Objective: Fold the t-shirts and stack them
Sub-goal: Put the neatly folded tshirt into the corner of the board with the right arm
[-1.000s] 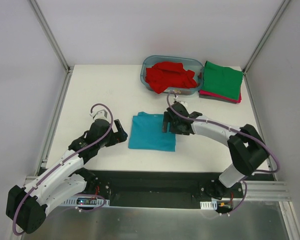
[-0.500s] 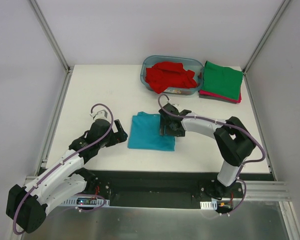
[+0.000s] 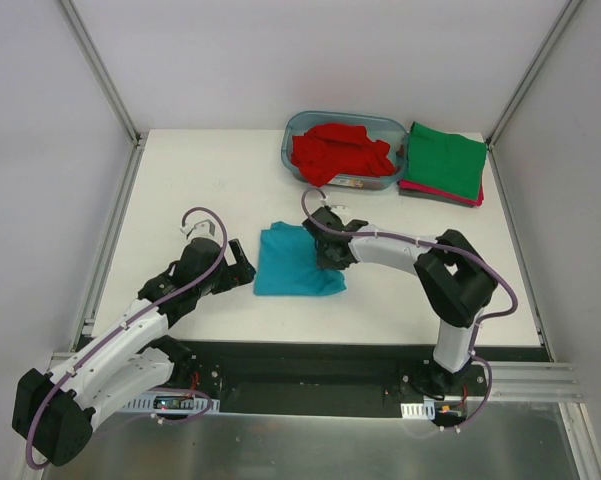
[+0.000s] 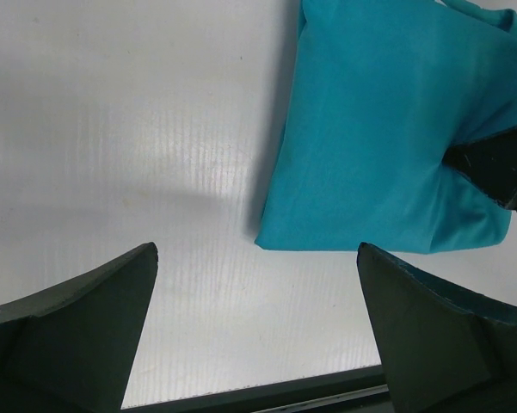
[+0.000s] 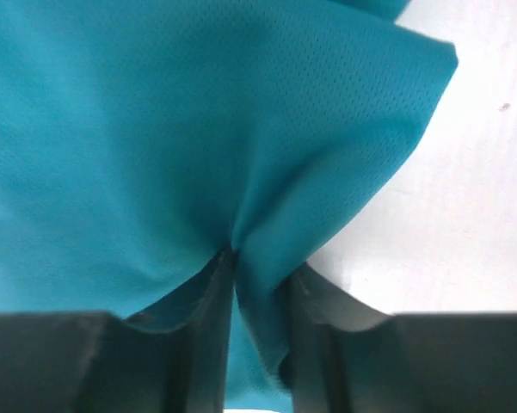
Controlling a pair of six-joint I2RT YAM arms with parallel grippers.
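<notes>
Standing wide open just left of the teal-blue t-shirt (image 3: 285,265), the left fingers (image 4: 77,335) held nothing. This shirt lay folded in the middle of the desk (image 3: 180,180). The right fingers (image 5: 181,361) were closed on a pinch of its cloth at the right edge. Farther right and back, crumpled red cloth (image 3: 338,152) filled the clear blue tub (image 3: 365,182). Beside it a folded green t-shirt (image 3: 445,158) lay on a magenta t-shirt (image 3: 440,193).

Behind the folded shirt (image 3: 285,268), a tub (image 3: 365,183) holds a loose shirt (image 3: 340,152); right of it, seemingly three stacked shirts (image 3: 445,160).
</notes>
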